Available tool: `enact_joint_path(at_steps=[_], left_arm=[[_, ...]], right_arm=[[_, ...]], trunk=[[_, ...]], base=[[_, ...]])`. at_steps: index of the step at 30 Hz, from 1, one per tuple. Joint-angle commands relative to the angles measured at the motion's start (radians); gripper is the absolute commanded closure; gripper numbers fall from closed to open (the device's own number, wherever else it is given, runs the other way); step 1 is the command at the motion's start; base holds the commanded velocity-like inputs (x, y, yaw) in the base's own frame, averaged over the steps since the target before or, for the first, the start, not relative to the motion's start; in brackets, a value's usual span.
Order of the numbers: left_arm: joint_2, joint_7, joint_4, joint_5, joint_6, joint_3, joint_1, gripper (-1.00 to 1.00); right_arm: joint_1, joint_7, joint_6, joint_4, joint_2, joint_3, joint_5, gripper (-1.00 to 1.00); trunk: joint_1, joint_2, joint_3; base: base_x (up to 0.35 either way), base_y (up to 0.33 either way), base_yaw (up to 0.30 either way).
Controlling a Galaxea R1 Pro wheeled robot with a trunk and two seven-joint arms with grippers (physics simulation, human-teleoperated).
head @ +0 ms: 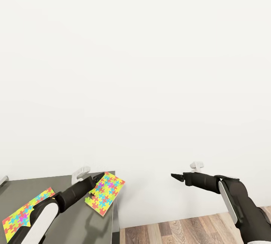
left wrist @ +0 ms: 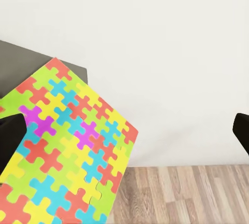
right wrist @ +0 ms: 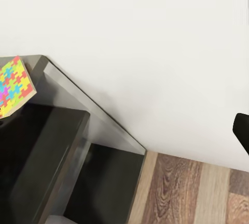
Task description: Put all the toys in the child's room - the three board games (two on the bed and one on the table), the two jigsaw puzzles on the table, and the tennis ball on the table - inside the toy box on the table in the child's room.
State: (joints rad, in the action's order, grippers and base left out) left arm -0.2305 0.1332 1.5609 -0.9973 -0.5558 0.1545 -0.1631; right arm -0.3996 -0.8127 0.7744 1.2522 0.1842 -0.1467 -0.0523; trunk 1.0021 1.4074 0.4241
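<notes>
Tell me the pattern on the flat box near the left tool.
The jigsaw puzzle shows interlocking yellow, blue, red, green and magenta pieces, clearest in the left wrist view.

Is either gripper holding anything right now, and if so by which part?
Right gripper holds nothing. Left gripper is at the jigsaw puzzle box on the dark cabinet, but a grip cannot be told.

Plain white wall spans the background. Wood-plank floor visible at its base, brown grain, meeting the wall along a straight line.
</notes>
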Motion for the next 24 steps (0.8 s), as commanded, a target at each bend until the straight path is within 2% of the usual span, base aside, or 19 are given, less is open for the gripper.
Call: enact_joint_path(at_steps=[1,7,24], left_arm=[[-0.001,0.012,-0.004,-0.011,-0.007,0.001,-0.007,-1.0],[0.02,0.011,0.015,-0.023,-0.022,-0.01,-0.026,-1.0],[0.033,0.011,0.032,-0.031,-0.031,-0.017,-0.037,-1.0]], right_arm=[[-0.007,-0.001,0.008,0.001,0.001,-0.005,-0.007,-1.0],[0.004,-0.002,0.012,-0.004,-0.007,-0.017,-0.01,-1.0],[0.016,-0.001,0.013,-0.008,-0.013,-0.022,-0.012,-1.0]], trunk=[[0.0,0.001,0.001],[0.0,0.001,0.001],[0.0,0.001,0.001]], base=[[0.0,0.0,0.0],[0.0,0.0,0.0],[0.0,0.0,0.0]])
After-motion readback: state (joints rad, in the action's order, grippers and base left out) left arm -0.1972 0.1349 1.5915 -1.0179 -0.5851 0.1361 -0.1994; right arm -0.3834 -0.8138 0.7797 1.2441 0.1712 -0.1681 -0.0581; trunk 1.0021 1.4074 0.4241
